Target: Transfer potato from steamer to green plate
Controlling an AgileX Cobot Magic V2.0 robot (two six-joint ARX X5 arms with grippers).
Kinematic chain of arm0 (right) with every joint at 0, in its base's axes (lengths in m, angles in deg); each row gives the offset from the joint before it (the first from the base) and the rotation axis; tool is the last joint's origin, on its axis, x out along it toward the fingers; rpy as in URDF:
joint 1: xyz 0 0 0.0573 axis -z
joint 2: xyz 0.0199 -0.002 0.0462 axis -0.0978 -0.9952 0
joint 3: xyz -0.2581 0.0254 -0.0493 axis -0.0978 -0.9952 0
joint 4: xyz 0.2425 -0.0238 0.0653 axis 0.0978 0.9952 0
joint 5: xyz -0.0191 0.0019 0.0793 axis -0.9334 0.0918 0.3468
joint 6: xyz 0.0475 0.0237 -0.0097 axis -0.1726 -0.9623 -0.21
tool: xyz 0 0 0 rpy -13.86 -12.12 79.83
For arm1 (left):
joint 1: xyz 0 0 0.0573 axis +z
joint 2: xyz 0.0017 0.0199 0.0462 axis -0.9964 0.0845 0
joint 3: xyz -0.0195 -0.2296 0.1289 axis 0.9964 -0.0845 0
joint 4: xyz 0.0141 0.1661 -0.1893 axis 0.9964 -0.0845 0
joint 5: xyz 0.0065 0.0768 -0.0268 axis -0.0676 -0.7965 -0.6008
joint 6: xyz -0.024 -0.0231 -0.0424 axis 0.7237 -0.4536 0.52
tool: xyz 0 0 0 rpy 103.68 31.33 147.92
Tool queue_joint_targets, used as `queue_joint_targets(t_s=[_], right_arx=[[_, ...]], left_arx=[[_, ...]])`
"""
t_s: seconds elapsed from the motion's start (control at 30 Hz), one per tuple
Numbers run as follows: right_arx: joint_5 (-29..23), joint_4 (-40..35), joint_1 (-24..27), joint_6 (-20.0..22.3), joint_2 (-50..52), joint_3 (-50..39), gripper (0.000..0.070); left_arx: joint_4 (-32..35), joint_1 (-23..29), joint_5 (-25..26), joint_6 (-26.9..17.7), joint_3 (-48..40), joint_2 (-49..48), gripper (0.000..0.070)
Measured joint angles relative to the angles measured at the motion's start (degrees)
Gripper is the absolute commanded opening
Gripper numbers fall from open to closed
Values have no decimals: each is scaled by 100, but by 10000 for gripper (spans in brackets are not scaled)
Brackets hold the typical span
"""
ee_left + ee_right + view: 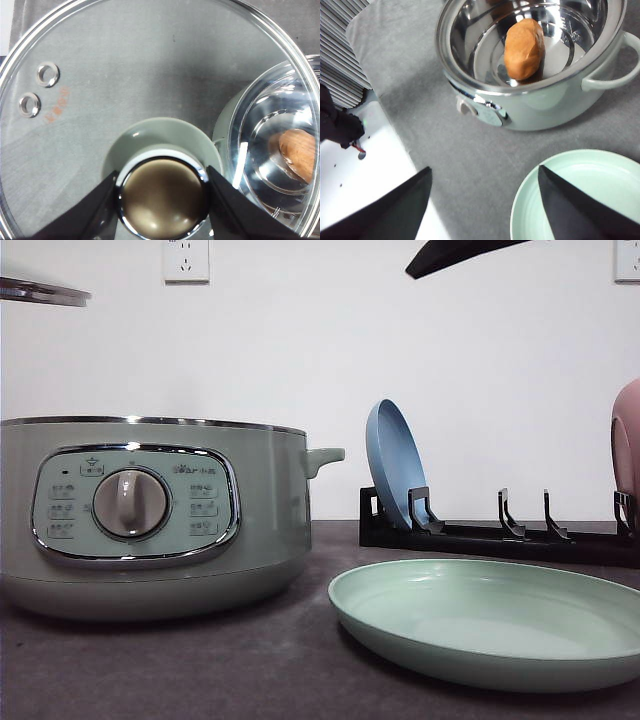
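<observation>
The dark grey bench (200,670) carries everything here. On its left side stands the steamer (150,520), a large round pot of pale sage green with a chrome-rimmed control panel, a central dial and a small side handle. It has no lid on it, and its shiny steel inside is open from above. To its right, near but not touching, the green plate (490,625) lies flat on the bench; it is wide, shallow, matte mint green and has nothing on it. Behind the plate is a black plate rack (500,530), which holds a blue plate (395,465) standing upright in a slot, and a pink plate (628,450) at the far right edge.

The round glass lid (125,75), with a metal rim and two small vent rings, is held in the air by the left end effector (162,197), whose black fingers are closed on the lid's green knob (162,150) from both sides. The right end effector (482,205) hangs above the bench with its fingers spread wide and nothing between them.

The potato (524,49), a lumpy oval with orange-brown skin, lies on the bottom of the steamer.
</observation>
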Motion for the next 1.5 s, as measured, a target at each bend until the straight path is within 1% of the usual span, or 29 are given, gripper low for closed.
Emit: queue_joint_targets(t_s=[0.13, 0.3, 0.57, 0.7, 0.73, 0.87, 1.17, 1.37, 1.5], right_arx=[[-2, 36, -2, -8, -550, 558, 484], [-43, 70, -37, -1, -1497, 1725, 491], [-391, 352, -373, 90, -3314, 3728, 500], [-676, 378, -620, 174, -4019, 4459, 553], [-753, 374, -676, 187, -4176, 4601, 554], [-1076, 360, -850, 282, -4688, 4882, 554], [-1705, 190, -1099, 354, -5327, 4891, 554], [-1813, 179, -1160, 355, -5589, 4891, 554], [-2001, 189, -1174, 355, -5757, 4891, 554]], left_arx=[[2, 0, 2, 0, 0, 0, 0], [3, 2, 2, 0, 0, 0, 0], [41, 59, 1, 0, 0, 0, 0], [48, 59, 2, 0, 0, 0, 0], [48, 59, 2, 0, 0, 0, 0], [48, 59, 2, 0, 0, 0, 0], [48, 59, 2, 0, 0, 0, 0], [48, 59, 2, 0, 0, 0, 0], [46, 59, 2, 0, 0, 0, 0]])
